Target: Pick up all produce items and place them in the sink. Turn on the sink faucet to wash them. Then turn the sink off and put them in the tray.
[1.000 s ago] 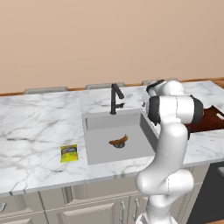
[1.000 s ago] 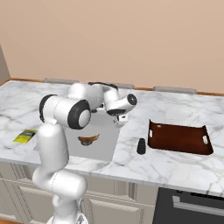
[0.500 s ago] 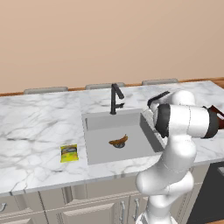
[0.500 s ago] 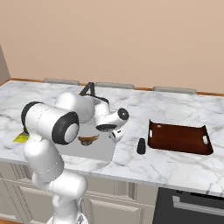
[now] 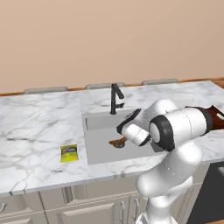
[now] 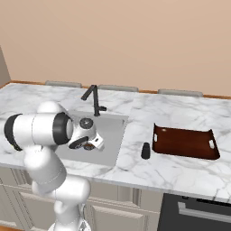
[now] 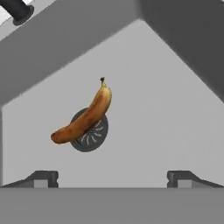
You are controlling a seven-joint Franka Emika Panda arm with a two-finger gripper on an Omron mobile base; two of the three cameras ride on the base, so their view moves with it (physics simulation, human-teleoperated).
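- Since a second ago the arm has swung down over the sink (image 5: 94,148); the tool (image 7: 112,177) was up beside the faucet then, now it is well up over the basin floor, above the banana (image 7: 85,117).
- Tool released: fingertips (image 7: 41,178) spread wide, nothing between them, banana apart from both.
- Banana has not moved: lying on the sink floor across the round dark drain (image 7: 92,136), stem end pointing toward the back corner in the hand view.
- In the left base view the banana (image 5: 117,141) shows just left of the hand; in the right base view the hand (image 6: 86,140) covers most of it.
- Counts: one banana, one sink, one faucet (image 5: 115,97), one tray (image 6: 185,143), one yellow snack packet (image 5: 69,153), one small dark upright item (image 6: 145,150).
- Tray on the marble surface (image 6: 171,113) well right of the sink, nothing in it.
- Dark item stands between sink and tray, just beside the tray's left rim.
- Packet flat on the surface left of the sink, same spot as before.
- No water visible at the faucet.
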